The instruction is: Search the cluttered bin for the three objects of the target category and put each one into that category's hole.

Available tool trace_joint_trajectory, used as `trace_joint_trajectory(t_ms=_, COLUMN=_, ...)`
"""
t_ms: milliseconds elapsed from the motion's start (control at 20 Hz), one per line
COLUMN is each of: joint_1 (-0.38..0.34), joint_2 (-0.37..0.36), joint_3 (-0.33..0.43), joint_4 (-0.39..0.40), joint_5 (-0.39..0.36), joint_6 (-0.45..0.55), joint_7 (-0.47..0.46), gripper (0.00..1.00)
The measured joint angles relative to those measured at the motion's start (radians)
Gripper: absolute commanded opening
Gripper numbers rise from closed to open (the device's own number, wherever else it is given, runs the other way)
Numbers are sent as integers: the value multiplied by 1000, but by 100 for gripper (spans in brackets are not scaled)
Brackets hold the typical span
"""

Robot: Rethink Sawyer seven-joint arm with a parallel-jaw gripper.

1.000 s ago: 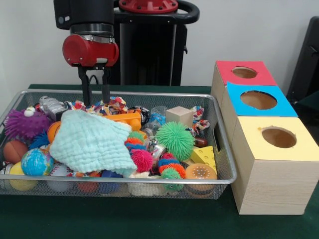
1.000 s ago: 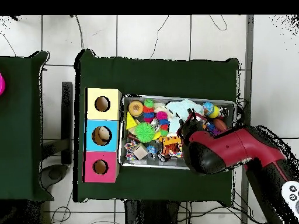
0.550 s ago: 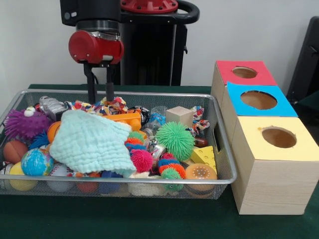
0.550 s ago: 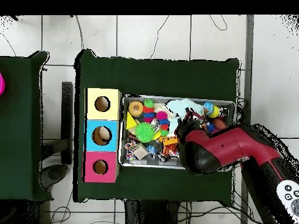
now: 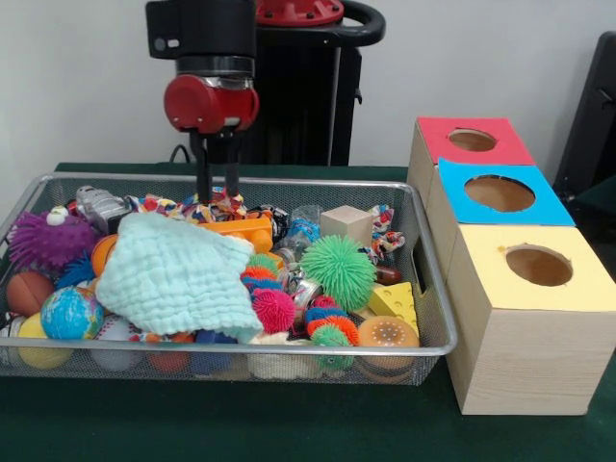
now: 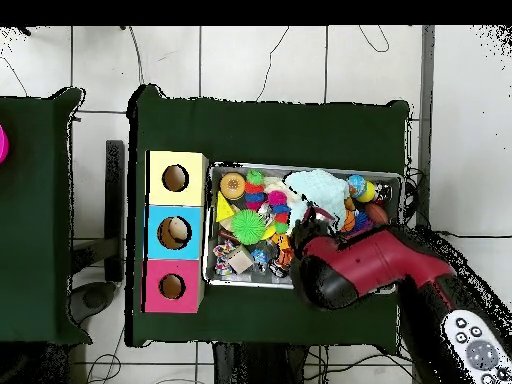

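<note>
Looking across the dark green surface [image 5: 289, 433] before a pale wall, we see the wire bin [image 5: 435, 289] packed with toys: a mint cloth [image 5: 173, 274], a green spiky ball [image 5: 337, 269], a wooden cube [image 5: 346, 223]. The hand [image 5: 218, 192] hangs above its middle, fingers wide open, empty. Rightward stands the three-holed box [image 5: 529, 327].

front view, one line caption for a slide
Sawyer's end effector hovers over a cluttered mesh bin beside three colour-topped boxes.
</note>
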Motion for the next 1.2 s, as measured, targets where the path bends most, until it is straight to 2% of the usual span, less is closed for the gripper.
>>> trace_joint_trajectory(t_ms=200, joint_1=119, joint_2=-1, joint_3=-137, joint_4=18, joint_5=-18, joint_6=-106, joint_7=52, gripper=100)
trace_joint_trajectory(t_ms=300, joint_1=204, joint_2=3, joint_3=-239, joint_4=25, joint_5=-19, joint_6=-205, joint_7=106, gripper=100)
trace_joint_trajectory(t_ms=400, joint_1=233, joint_2=7, joint_3=-277, joint_4=26, joint_5=-19, joint_6=-244, joint_7=125, gripper=100)
trace_joint_trajectory(t_ms=550, joint_1=312, joint_2=27, joint_3=-383, joint_4=26, joint_5=-17, joint_6=-354, joint_7=173, gripper=100)
trace_joint_trajectory(t_ms=600, joint_1=351, joint_2=42, joint_3=-441, joint_4=26, joint_5=-12, joint_6=-414, joint_7=195, gripper=100)
trace_joint_trajectory(t_ms=850, joint_1=378, joint_2=70, joint_3=-526, joint_4=26, joint_5=16, joint_6=-499, joint_7=219, gripper=100)
trace_joint_trajectory(t_ms=1200, joint_1=330, joint_2=122, joint_3=-616, joint_4=26, joint_5=121, joint_6=-508, joint_7=219, gripper=100)
